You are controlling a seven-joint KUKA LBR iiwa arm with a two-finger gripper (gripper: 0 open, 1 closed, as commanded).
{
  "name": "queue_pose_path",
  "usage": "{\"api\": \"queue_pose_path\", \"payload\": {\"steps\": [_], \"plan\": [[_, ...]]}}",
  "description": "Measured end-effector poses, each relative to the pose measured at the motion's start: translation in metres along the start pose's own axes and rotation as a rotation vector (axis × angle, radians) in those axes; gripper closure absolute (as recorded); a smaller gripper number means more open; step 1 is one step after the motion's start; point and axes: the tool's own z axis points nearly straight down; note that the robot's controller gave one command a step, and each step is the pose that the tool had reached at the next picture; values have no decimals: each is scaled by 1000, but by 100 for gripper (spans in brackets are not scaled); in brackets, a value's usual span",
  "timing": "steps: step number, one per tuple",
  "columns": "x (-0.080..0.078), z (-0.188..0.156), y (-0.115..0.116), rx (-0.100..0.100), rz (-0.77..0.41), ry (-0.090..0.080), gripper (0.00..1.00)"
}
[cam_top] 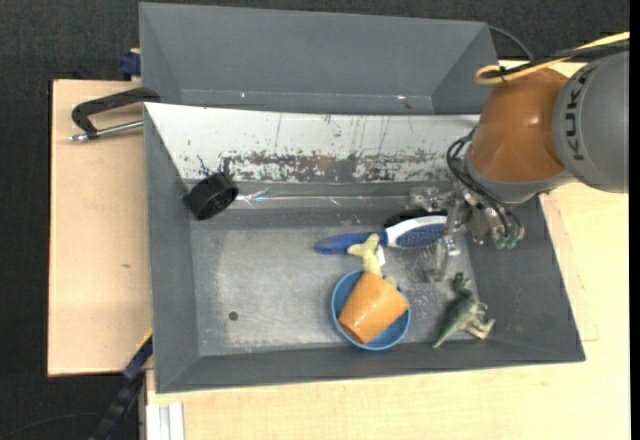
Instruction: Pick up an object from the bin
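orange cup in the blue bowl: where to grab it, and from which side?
Probably across the orange cup's sides, coming down from above: it lies tipped over inside the blue bowl, whose rim would block a low sideways approach.

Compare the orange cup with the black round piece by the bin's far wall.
The orange cup is bright and tapered; the black round piece is dark and squat. The cup lies tipped in a blue dish; the black piece rests alone against the far wall. Both are round.

One camera, high, oblique, whole bin framed.
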Motion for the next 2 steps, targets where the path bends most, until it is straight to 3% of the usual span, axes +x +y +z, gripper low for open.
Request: {"api": "queue_pose_path", "payload": {"steps": [1, 2], "plan": [[0, -36, 40, 3, -105, -10, 0], [2, -42, 15, 6, -81, -14, 0]]}}
